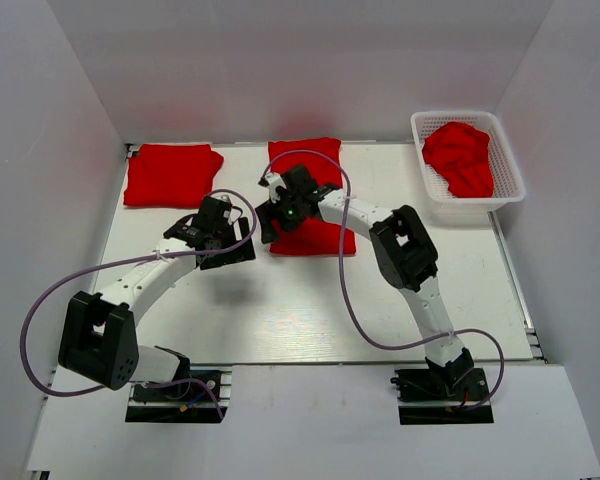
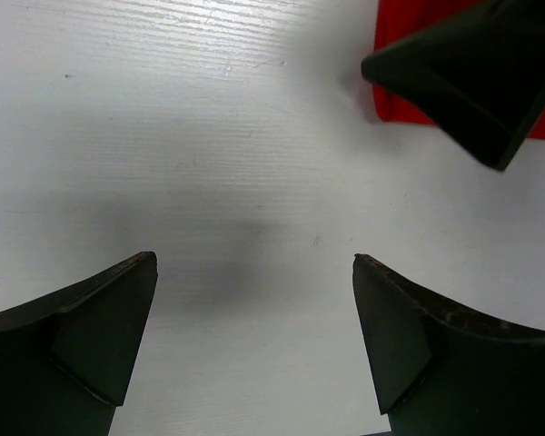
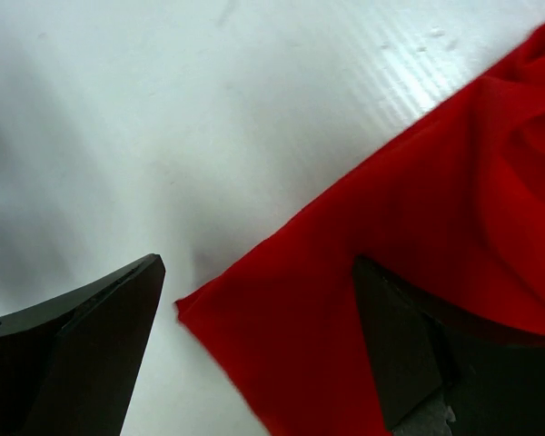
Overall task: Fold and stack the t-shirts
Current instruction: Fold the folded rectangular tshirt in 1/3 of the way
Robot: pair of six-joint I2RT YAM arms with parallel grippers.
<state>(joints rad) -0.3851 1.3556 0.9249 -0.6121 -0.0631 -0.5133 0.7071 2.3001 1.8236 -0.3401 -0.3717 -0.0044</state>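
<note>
Since the red cloth is what I am here for, I start with the middle t-shirt (image 1: 306, 240). It is a soft, matte rectangle folded flat at the centre of the table, toward the far edge. In the right wrist view its corner comes to a limp point, with gentle creases further in.

A second folded t-shirt (image 1: 172, 175) sits in the far left corner, a plump, slightly rumpled slab, well apart from the first. A heap of red fabric (image 1: 460, 158) lies bunched inside the white mesh basket (image 1: 475, 208) at the far right, a rectangular plastic tub with flared latticed walls. How many shirts are in it I cannot tell.

My right gripper (image 3: 259, 263) hangs over the middle shirt's left part, its dark wedge-shaped fingers spread wide and gripping nothing. One finger is over cloth and the other over bare board.

My left gripper (image 2: 254, 263) is just beside it to the left, over bare table, its fingers likewise wide apart and empty. A black tip of the right gripper juts across its view in front of the shirt's edge.

The table (image 1: 300, 310) is smooth white board with fine ribbing.
</note>
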